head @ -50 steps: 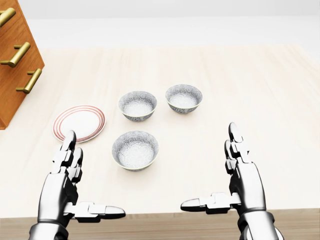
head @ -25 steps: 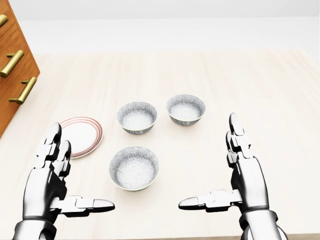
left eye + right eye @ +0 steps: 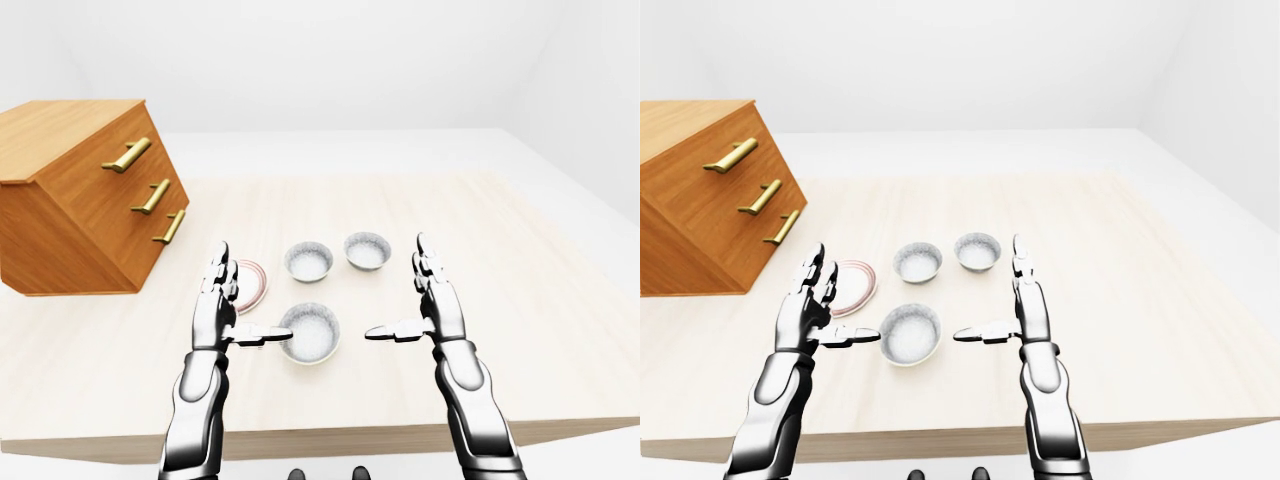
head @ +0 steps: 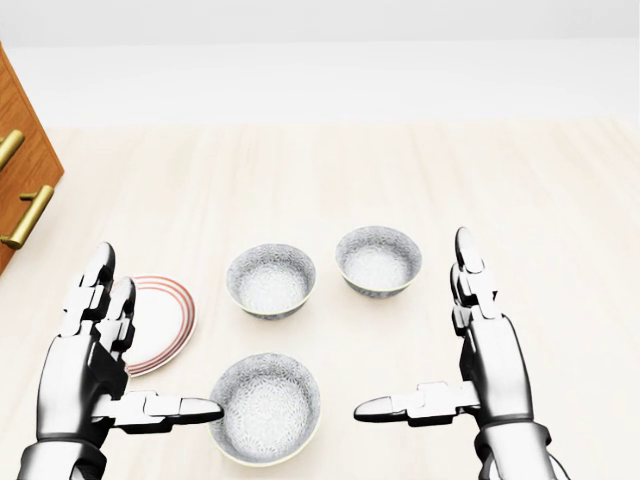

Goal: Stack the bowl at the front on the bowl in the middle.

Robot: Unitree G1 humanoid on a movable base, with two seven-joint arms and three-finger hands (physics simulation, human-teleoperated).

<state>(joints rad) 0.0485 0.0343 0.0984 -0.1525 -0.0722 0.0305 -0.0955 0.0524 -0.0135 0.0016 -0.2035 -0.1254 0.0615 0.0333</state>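
Observation:
Three speckled grey bowls stand on the pale wooden table (image 4: 560,200). The front bowl (image 4: 266,408) is lowest in the head view. Above it stands the middle bowl (image 4: 271,281), with a third bowl (image 4: 378,260) to its right. My left hand (image 4: 150,350) is open at the front bowl's left, and its thumb tip reaches the rim. My right hand (image 4: 415,335) is open at the bowl's right, its thumb pointing at the bowl with a gap between. Neither hand holds anything.
A white plate with red rings (image 4: 160,322) lies left of the bowls, partly behind my left fingers. A wooden drawer chest with brass handles (image 3: 85,200) stands at the table's left. The table's near edge (image 3: 330,435) runs along the bottom of the eye views.
The whole picture has shifted: the camera moved closer, so the bowls, plate and chest slid down. My left thumb is now at the front bowl's rim.

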